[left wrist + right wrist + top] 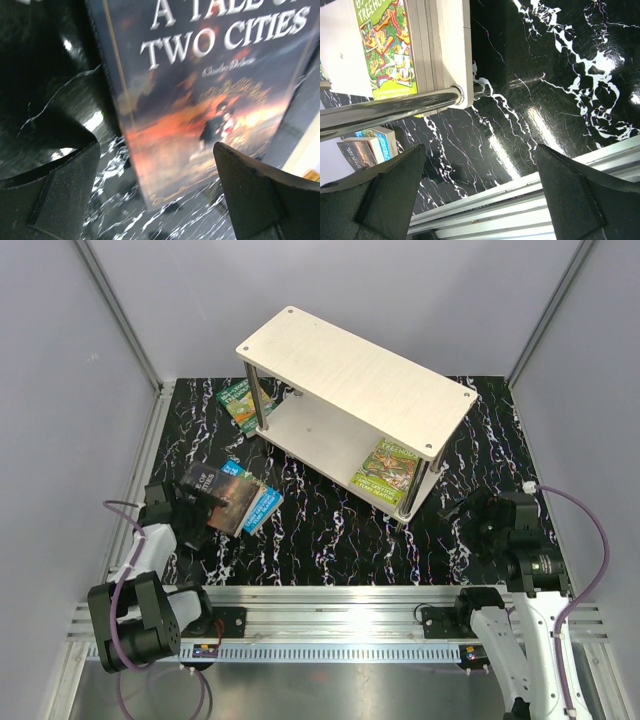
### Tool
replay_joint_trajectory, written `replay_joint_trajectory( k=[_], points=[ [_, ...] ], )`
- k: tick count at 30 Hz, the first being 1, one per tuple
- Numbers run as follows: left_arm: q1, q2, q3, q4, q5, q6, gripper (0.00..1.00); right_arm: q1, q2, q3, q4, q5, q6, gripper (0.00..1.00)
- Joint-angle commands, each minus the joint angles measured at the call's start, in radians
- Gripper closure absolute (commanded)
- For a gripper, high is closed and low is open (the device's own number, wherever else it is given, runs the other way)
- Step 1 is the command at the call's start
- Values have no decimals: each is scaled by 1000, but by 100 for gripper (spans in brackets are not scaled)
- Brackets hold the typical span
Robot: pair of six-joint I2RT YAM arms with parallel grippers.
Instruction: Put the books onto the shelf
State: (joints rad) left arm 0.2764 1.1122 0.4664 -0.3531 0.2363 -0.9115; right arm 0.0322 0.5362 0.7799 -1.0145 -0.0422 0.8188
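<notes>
Here both jaws stood wide and empty: left gripper (156,167) over the brown book (200,95), right gripper (480,172) beside the shelf (449,45).

Overhead rear view, two close wrist views, dark book (200,100) in all
</notes>
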Motion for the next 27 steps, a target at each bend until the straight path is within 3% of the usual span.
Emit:
replay_joint_trajectory(
  k=[1, 6, 14, 18, 19, 23, 26, 27],
  points=[
    [1, 12, -40, 138, -66, -56, 1, 14, 19, 39, 27, 21, -33, 2],
    [-5, 87, -115, 291, -51, -116, 1, 17, 42, 36, 31, 16, -35, 2],
    [-14, 192, -137, 378, -52, -112, 5, 17, 67, 41, 28, 24, -40, 2],
    [-14, 202, -137, 437, -25, -95, 32, 17, 67, 39, 25, 31, -37, 2],
    [-13, 205, -134, 442, -14, -89, 47, 18, 68, 41, 24, 33, -33, 2],
    [-13, 209, -82, 422, 8, -37, 73, 17, 65, 33, 25, 36, -15, 2],
    [-13, 157, -19, 314, 0, 11, 93, 17, 64, 27, 30, 38, -1, 2],
    [-14, 121, 6, 286, -6, 26, 96, 18, 61, 24, 31, 38, 3, 2]
  ],
)
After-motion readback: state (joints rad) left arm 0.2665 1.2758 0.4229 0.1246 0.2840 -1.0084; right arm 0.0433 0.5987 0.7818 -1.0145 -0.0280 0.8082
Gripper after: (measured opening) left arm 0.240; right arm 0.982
